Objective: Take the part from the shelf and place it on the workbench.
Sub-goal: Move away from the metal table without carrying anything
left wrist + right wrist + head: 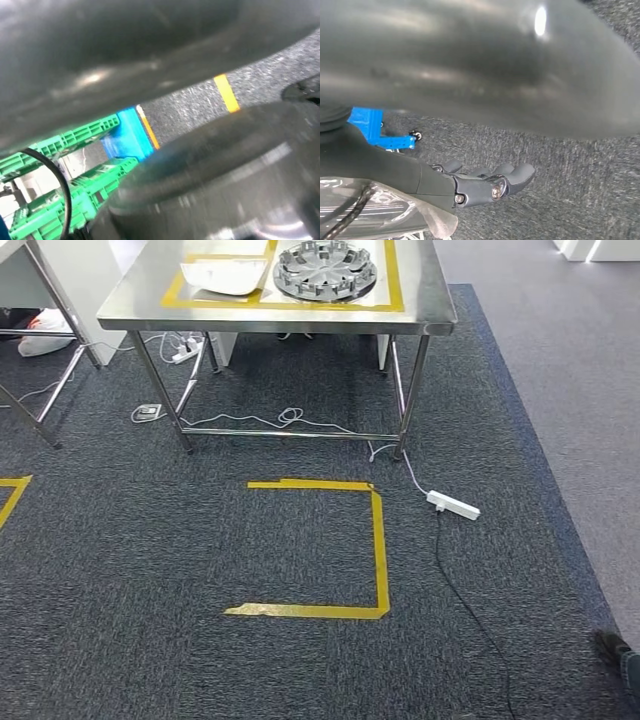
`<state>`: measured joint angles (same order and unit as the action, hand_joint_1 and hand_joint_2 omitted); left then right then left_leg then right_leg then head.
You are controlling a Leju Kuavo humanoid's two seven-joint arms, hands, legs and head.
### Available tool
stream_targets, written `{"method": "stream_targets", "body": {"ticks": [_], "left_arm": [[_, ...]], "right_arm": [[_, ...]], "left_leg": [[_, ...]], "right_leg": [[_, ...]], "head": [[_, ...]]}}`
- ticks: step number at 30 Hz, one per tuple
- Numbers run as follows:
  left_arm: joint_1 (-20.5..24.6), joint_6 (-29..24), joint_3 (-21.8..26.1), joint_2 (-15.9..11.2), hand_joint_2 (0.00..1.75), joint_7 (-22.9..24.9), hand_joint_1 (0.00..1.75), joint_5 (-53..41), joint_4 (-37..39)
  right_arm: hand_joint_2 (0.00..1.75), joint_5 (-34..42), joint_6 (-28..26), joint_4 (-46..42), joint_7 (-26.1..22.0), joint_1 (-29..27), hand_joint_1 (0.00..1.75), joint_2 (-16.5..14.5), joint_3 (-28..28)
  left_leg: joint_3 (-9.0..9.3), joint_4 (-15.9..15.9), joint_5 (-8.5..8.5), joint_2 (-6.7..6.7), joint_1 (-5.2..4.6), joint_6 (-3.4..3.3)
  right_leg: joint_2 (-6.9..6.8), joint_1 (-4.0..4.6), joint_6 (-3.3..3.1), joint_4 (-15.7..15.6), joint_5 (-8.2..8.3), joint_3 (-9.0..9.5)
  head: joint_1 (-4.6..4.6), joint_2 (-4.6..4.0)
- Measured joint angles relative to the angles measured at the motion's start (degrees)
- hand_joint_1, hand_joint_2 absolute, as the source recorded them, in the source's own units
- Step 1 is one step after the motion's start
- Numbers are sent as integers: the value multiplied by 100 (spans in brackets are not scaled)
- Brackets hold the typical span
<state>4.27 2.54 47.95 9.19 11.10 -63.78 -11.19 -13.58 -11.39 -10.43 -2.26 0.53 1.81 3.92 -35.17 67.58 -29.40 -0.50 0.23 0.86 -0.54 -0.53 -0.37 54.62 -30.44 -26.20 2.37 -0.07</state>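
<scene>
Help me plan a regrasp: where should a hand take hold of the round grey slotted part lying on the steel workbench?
Probably at the outer rim of the round part, on the edge nearest the robot. It lies flat on the workbench, so the rim is the thinnest graspable feature, and that near side faces the table's open front edge.

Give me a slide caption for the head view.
Steel workbench ahead on grey carpet, carrying a round metal part and a white tray inside yellow tape, with a power strip beside a taped floor outline.
</scene>
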Motion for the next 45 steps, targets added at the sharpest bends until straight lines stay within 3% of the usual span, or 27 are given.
{"method": "stream_targets", "body": {"ticks": [2,4,14,25,31,33,34,36,37,38,39,40,42,43,45], "left_arm": [[2,-33,3,-5,0,11,0,-1,0],[0,-72,10,-8,0,39,0,-1,0],[9,-86,26,-3,0,63,0,-2,0],[8,-69,28,-3,0,60,0,-51,0],[9,-68,28,-5,0,84,0,-79,0],[12,-68,28,-3,0,90,0,-90,0],[15,-66,28,-1,0,90,0,-96,0],[13,-57,28,3,0,90,0,-103,0],[8,-53,27,5,0,90,0,-105,0],[2,-51,27,8,0,90,0,-107,0],[-2,-51,27,8,0,90,0,-109,1],[-2,-51,27,9,0,90,0,-110,1],[8,-51,28,10,0,90,0,-112,1],[16,-51,28,11,0,90,0,-113,1],[24,-45,28,10,0,90,0,-115,2]], "right_arm": [[0,19,-18,0,-58,41,0,-1,13],[0,59,-41,-2,-114,102,0,-2,38],[0,231,15,-9,-179,155,0,-13,199],[0,245,-22,-9,-184,143,0,-16,281],[0,229,-134,-8,-155,135,0,-23,285],[0,218,-155,-8,-148,136,0,-23,285],[0,212,-162,-8,-144,137,0,-23,285],[0,204,-170,-7,-134,136,0,-23,285],[0,201,-173,-7,-127,132,0,-22,285],[0,198,-176,-7,-119,125,0,-22,285],[0,195,-177,-7,-114,119,0,-22,285],[0,191,-177,-7,-110,114,0,-22,286],[0,186,-178,-7,-109,115,0,-22,287],[0,185,-179,-7,-109,117,0,-22,287],[0,181,-180,-7,-107,122,0,-22,287]], "left_leg": [[365,-663,101,10,-16,-74],[562,-1095,122,20,-42,-145],[488,-1095,178,19,-94,-260],[467,-1077,196,19,-99,-252],[392,-1048,218,28,-108,-308],[399,-1128,277,41,-78,-372],[395,-1167,312,54,-61,-401],[351,-1186,358,90,-52,-425],[324,-1182,372,117,-55,-416],[304,-1177,386,150,-57,-406],[289,-1169,398,192,-56,-390],[279,-1157,408,239,-53,-373],[246,-1108,417,340,-52,-323],[224,-1081,422,387,-57,-290],[181,-1058,447,476,-60,-210]], "right_leg": [[8,14,33,58,20,-62],[15,18,63,100,45,-165],[20,-30,202,68,141,-267],[19,-36,220,82,160,-265],[-1,-45,275,85,193,-272],[-1,-41,294,203,80,-339],[8,-40,301,416,-70,-443],[31,-48,313,1177,-491,-797],[34,-50,322,1549,-642,-963],[36,-53,327,1766,-694,-1054],[40,-56,327,1745,-623,-1029],[58,-61,323,1483,-451,-883],[240,-79,311,636,-108,-434],[326,-87,289,327,-25,-280],[388,-73,226,139,-25,-201]], "head": [[5,0],[11,0],[10,0],[8,0],[7,0],[16,0],[26,0],[38,0],[38,0],[35,0],[36,0],[34,0],[36,0],[33,0],[27,0]]}}
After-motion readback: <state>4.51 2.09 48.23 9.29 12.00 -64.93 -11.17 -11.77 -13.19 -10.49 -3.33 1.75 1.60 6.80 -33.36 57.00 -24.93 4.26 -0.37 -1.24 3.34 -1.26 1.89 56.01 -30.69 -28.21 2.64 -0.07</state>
